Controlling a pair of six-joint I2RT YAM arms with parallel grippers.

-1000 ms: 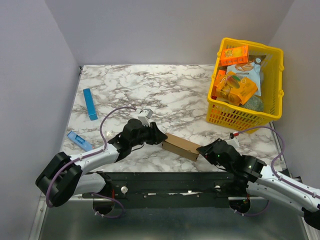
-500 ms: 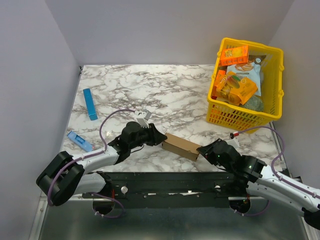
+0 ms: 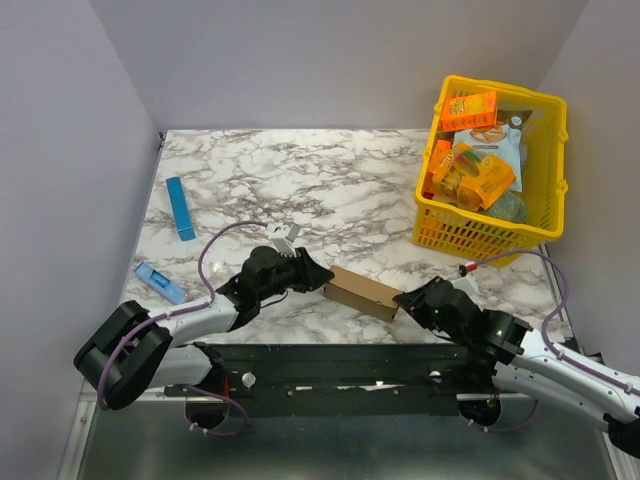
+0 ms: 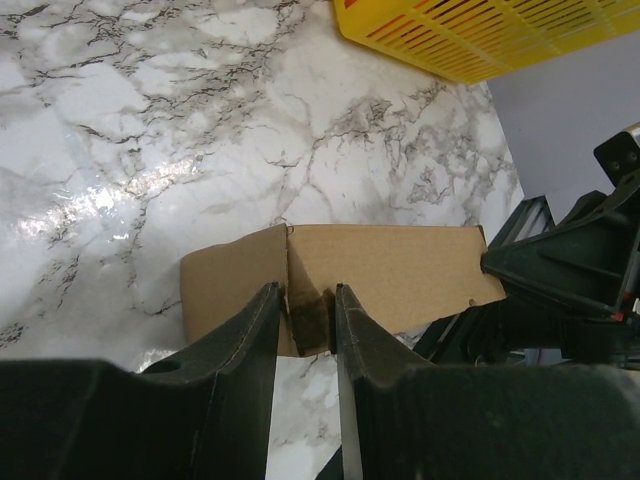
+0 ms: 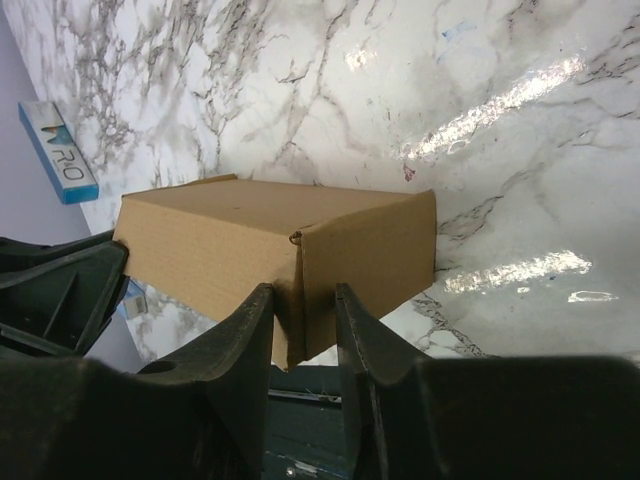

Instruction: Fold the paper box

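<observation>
The paper box (image 3: 362, 292) is a small plain brown carton held up near the table's front edge, between my two arms. My left gripper (image 3: 322, 282) is at its left end. In the left wrist view the left gripper (image 4: 308, 300) has both fingers pressed on a corner fold of the paper box (image 4: 390, 270). My right gripper (image 3: 403, 300) is at the right end. In the right wrist view the right gripper (image 5: 303, 300) straddles the near corner edge of the paper box (image 5: 220, 240), still part open.
A yellow basket (image 3: 470, 235) full of snack packs stands at the back right. A slim blue bar (image 3: 180, 208) lies at the left, and a small blue pack (image 3: 158, 282) sits nearer the front left. A black rail (image 3: 330, 360) runs along the near edge.
The left gripper's fingers have drawn closer together on the box's left end and the left wrist has shifted slightly. The box and the right arm have barely moved.
</observation>
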